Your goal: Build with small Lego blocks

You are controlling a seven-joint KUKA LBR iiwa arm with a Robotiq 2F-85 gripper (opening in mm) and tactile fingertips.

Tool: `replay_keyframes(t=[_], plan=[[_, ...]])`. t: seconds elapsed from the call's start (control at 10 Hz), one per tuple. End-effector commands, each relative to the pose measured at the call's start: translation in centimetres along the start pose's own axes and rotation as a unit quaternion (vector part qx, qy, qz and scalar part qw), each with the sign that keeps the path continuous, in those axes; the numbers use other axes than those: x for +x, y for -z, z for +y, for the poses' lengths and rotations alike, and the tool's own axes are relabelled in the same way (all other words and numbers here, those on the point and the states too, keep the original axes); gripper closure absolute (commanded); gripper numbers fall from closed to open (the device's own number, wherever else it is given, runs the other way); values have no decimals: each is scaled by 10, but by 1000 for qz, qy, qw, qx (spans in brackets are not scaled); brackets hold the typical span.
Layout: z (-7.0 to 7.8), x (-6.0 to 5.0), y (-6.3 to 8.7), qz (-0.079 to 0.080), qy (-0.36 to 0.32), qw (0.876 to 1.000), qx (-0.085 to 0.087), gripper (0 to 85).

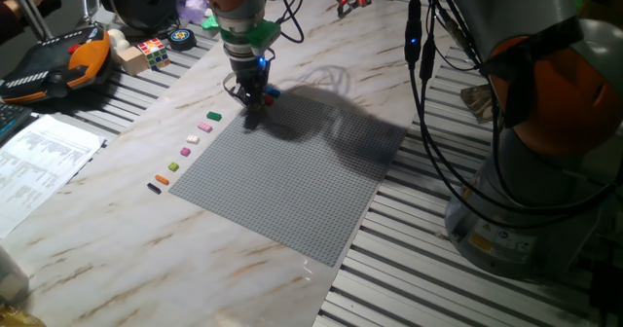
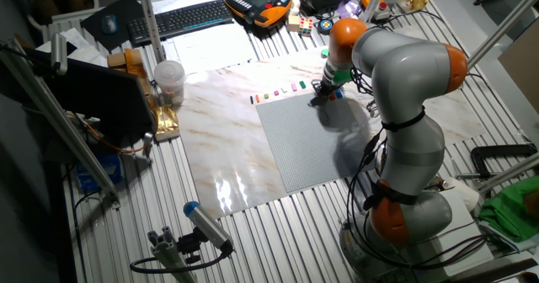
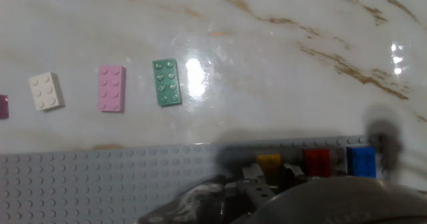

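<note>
Hand view shows a glossy marble-patterned tabletop (image 3: 287, 44) with glare spots, and the grey studded baseplate (image 3: 100, 184) filling the lower part of the frame. On the bare marble, at 10 o'clock from the frame's centre, lie a green brick (image 3: 166, 82), a pink brick (image 3: 111, 88) and a white brick (image 3: 46, 91), apart from one another in a row; a purple one is cut off by the left edge. On the baseplate's edge strip, at 5 o'clock, sit a yellow brick (image 3: 269, 161), a red brick (image 3: 316, 161) and a blue brick (image 3: 362, 162), the yellow partly masked by dark gripper parts.

One fixed view shows the gripper (image 1: 255, 98) low over the baseplate's far corner, with further loose bricks trailing toward 8 o'clock along the plate's edge. A slatted metal bench, papers, a handheld control pendant (image 1: 54, 64) and a puzzle cube (image 1: 153, 51) surround the marble.

The fingers are open only slightly, but shadow and blur obscure the tips, and whether they are on the yellow brick is uncertain.
</note>
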State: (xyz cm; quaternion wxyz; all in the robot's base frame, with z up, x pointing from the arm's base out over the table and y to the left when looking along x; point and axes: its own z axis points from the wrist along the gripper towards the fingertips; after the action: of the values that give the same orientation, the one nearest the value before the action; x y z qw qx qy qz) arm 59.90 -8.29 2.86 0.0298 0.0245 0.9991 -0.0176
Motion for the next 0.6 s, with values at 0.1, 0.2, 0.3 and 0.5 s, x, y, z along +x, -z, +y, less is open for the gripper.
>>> replay_keyframes(t=[0.1, 0.2, 0.3, 0.5], plan=[[0, 0, -1, 0, -2, 1000, -2, 843], [0, 0, -1, 0, -2, 1000, -2, 843], [0, 0, -1, 0, -2, 1000, -2, 843], [0, -1, -2, -1, -2, 1000, -2, 843]])
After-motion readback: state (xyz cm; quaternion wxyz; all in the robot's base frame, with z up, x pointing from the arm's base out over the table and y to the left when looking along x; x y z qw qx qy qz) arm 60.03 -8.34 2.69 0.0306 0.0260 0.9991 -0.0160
